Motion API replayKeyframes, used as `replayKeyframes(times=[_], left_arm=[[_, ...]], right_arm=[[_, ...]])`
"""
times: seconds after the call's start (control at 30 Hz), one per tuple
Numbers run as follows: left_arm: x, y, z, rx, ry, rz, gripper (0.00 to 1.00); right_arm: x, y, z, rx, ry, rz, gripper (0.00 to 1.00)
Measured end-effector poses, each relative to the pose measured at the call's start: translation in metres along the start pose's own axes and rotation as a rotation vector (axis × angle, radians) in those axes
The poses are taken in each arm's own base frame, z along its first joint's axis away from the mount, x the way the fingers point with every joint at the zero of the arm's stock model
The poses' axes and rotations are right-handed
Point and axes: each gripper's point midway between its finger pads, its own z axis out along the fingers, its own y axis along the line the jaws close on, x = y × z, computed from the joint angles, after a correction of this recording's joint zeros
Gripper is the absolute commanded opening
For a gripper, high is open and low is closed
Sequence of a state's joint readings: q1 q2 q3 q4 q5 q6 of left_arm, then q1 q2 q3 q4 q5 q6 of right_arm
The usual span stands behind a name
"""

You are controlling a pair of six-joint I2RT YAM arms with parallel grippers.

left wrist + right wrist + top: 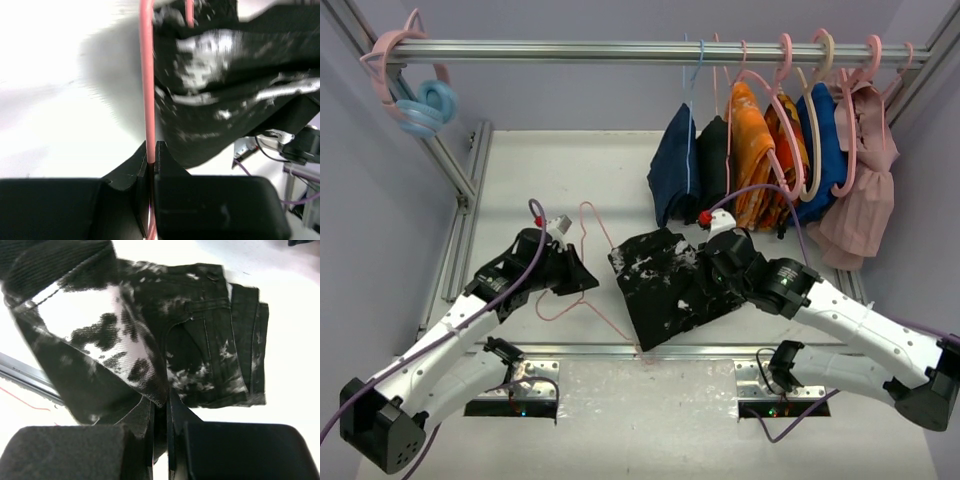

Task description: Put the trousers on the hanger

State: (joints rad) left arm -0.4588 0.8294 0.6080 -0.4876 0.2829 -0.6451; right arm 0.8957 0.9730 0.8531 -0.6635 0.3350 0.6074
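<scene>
The left jaws are pinched shut on the thin pink wire of the hanger (584, 222) (147, 75), which is held above the white worktop (560, 165). Just right of it, touching its wire, the black-and-white trousers (665, 285) (225, 100) (200, 350) lie crumpled mid-worktop, reaching the front rail. The right jaws are closed on a lifted fold at the trousers' right side.

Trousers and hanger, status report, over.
Left tool shut on hanger wire. Right tool shut on trousers fold. Trousers against hanger above table, not hung yet. Nothing between them.
</scene>
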Motion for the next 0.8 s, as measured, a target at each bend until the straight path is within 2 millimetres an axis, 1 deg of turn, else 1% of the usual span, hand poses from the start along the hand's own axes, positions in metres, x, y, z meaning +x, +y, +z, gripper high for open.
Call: replayKeyframes(times=[0.07, 0.1, 0.17, 0.23, 0.33, 0.43, 0.47, 0.5, 0.57, 0.63, 0.8], left_arm=[[-0.001, 0.004, -0.014, -0.043, -0.013, 0.001, 0.00], [-0.005, 0.004, -0.021, -0.064, -0.027, 0.005, 0.00], [-0.012, 0.002, -0.034, -0.100, -0.050, 0.010, 0.00], [-0.018, 0.003, -0.041, -0.125, -0.074, 0.023, 0.00], [-0.016, 0.013, -0.039, -0.175, -0.061, 0.025, 0.00], [-0.005, 0.027, -0.022, -0.211, 0.010, 0.035, 0.00], [-0.006, 0.031, -0.016, -0.220, 0.017, 0.040, 0.00], [-0.009, 0.033, -0.011, -0.227, 0.018, 0.044, 0.00], [-0.012, 0.037, -0.003, -0.236, 0.025, 0.058, 0.00], [-0.014, 0.038, 0.000, -0.239, 0.030, 0.073, 0.00], [-0.015, 0.048, 0.002, -0.316, 0.080, 0.102, 0.00]], right_arm=[[0.002, 0.000, 0.002, -0.006, 0.005, 0.002, 0.00], [0.004, 0.004, 0.003, -0.027, 0.010, 0.005, 0.00], [0.014, 0.015, 0.012, -0.086, 0.039, 0.017, 0.00], [0.024, 0.031, 0.021, -0.144, 0.075, 0.021, 0.00], [0.031, 0.056, 0.034, -0.209, 0.107, 0.005, 0.00], [0.038, 0.084, 0.040, -0.280, 0.145, -0.013, 0.00], [0.037, 0.092, 0.042, -0.296, 0.150, -0.018, 0.00], [0.036, 0.100, 0.043, -0.312, 0.153, -0.025, 0.00], [0.025, 0.113, 0.043, -0.331, 0.144, -0.032, 0.00], [0.007, 0.125, 0.039, -0.359, 0.116, -0.034, 0.00], [-0.040, 0.154, 0.019, -0.429, 0.071, -0.058, 0.00]])
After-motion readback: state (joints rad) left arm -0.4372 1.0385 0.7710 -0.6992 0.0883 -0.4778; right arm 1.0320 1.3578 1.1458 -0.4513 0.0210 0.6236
